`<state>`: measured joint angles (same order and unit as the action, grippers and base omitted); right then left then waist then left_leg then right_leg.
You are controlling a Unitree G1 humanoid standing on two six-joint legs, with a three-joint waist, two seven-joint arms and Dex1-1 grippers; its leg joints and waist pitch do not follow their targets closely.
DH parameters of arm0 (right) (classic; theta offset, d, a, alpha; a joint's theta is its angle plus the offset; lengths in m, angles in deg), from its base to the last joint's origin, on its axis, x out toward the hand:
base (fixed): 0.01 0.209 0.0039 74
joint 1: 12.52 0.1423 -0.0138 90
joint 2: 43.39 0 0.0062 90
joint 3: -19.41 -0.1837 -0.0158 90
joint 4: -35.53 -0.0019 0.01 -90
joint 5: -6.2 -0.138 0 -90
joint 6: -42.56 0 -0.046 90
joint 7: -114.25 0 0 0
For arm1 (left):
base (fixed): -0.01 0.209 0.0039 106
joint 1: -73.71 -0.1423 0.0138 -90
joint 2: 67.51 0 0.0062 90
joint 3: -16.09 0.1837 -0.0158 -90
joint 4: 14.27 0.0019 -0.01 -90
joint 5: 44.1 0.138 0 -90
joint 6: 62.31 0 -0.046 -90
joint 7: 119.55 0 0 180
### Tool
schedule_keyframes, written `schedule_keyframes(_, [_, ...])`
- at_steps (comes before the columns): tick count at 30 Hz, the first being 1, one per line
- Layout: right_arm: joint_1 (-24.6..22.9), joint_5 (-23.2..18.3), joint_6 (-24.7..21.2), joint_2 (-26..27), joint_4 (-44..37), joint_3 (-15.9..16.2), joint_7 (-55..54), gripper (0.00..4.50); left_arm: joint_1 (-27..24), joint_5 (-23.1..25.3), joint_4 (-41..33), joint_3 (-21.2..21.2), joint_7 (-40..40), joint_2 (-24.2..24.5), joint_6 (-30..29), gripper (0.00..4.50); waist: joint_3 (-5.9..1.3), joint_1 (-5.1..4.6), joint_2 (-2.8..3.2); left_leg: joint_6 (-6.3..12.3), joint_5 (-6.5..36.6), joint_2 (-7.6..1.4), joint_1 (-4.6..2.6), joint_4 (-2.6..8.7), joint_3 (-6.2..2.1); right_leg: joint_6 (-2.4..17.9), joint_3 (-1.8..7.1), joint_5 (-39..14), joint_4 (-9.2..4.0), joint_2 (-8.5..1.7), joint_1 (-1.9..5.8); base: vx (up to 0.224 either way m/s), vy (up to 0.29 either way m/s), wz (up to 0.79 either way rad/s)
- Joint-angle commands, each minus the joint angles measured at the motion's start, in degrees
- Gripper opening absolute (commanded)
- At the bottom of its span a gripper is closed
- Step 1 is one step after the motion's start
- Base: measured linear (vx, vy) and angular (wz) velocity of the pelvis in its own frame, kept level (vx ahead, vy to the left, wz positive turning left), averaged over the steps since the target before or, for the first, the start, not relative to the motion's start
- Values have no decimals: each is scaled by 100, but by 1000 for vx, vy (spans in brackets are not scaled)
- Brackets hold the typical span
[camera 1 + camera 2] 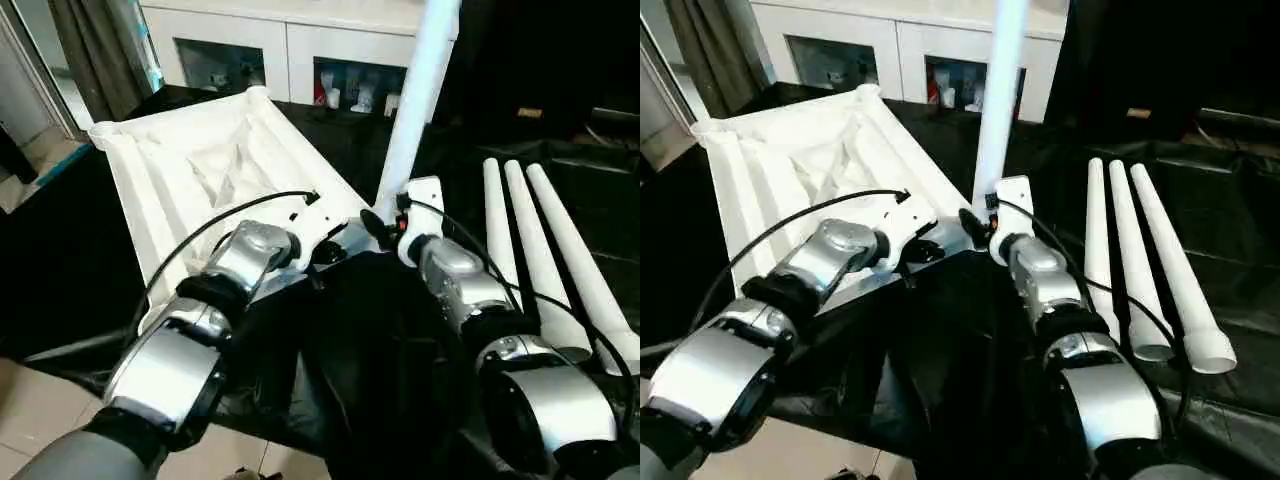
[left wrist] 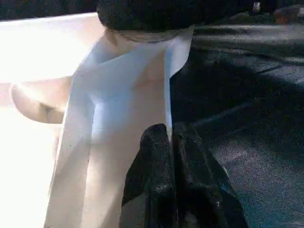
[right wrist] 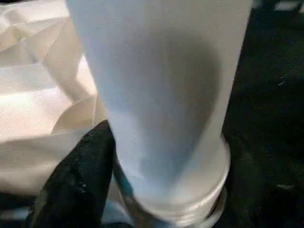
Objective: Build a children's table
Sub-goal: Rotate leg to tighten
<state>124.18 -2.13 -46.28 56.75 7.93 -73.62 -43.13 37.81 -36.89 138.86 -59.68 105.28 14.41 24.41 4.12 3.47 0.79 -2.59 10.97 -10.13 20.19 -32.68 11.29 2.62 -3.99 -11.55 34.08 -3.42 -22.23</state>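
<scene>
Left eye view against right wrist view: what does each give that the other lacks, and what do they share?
The left eye view adds three spare legs lying side by side on the black cloth, the whole upturned tabletop, both silver forearms and a white cabinet behind. The right wrist view adds a close look at the round corner socket with a leg's base seated in it. Both share the upright leg at the tabletop's near corner.

A: The tabletop [image 1: 200,165] is white, ribbed underneath. All the legs [image 1: 545,250] are white too.

B: The cloth [image 1: 360,330]?

A: Black. Forearms [image 1: 180,350] are silver; the fingers [image 2: 161,180] are black, glossy.

B: The cabinet [image 1: 280,35]?

A: White.
</scene>
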Motion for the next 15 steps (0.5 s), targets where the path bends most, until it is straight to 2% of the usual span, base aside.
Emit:
schedule_keyframes(1, [-143, -26, -198, 96, 38, 54, 287, 367, 47, -73, -281, -96, 43, 34, 218, 0, -451, 61, 1, 615, 395, -381, 11, 302, -176, 1598, 329, 241, -265, -618, 342, 0, 0, 0])
schedule_keyframes(3, [-348, -85, -240, -129, -518, 135, 786, 385, -132, -143, -500, -91, 355, 176, 424, 0, -522, 101, 11, 914, -115, -366, 44, 217, -163, 1703, 306, 1296, -139, -589, 346, 0, 0, 0])
schedule_keyframes(4, [-352, -85, -240, -133, -528, 138, 795, 392, -135, -144, -504, -91, 361, 179, 426, 0, -542, 109, -3, 1012, -268, -362, 58, 185, -160, 1726, 302, 1623, -94, -582, 347, 0, 0, 0])
schedule_keyframes(5, [-471, -98, -289, -247, -783, 198, 1014, 401, -215, -166, -585, -76, 522, 245, 565, 0, -548, 121, 0, 1195, -457, -360, 83, 150, -161, 1760, 286, 2021, -52, -570, 323, 0, 0, 0])
schedule_keyframes(7, [-774, -143, -414, -539, -1380, 370, 1568, 401, -396, -237, -767, -35, 950, 390, 800, 0, -540, 149, 12, 1324, -357, -345, 99, 113, -155, 1725, 278, 2052, -51, -567, 310, 0, 0, 0])
schedule_keyframes(9, [-1050, -192, -543, -805, -1899, 501, 2079, 401, -555, -273, -904, 24, 1336, 528, 1026, 0, -542, 203, 24, 1297, -253, -378, 114, 99, -153, 1664, 270, 1868, -58, -566, 276, 0, 0, 0])
schedule_keyframes(10, [-1075, -198, -558, -829, -1945, 508, 2125, 401, -569, -273, -912, 31, 1369, 541, 1046, 0, -519, 228, 22, 1207, -29, -383, 102, 112, -142, 1623, 275, 1490, -94, -566, 258, 0, 0, 0])
schedule_keyframes(12, [-1398, -260, -702, -1154, -2521, 639, 2661, 401, -742, -331, -1057, 64, 1718, 676, 1165, 0, -481, 258, 48, 903, 395, -419, 75, 159, -142, 1555, 279, 543, -179, -575, 241, 0, 0, 0])
schedule_keyframes(15, [-1598, -302, -810, -1354, -2895, 713, 2961, 401, -853, -378, -1178, 76, 1909, 758, 1200, 0, -466, 286, 57, 689, 576, -438, 55, 182, -135, 1483, 299, 116, -207, -566, 225, 0, 0, 0])
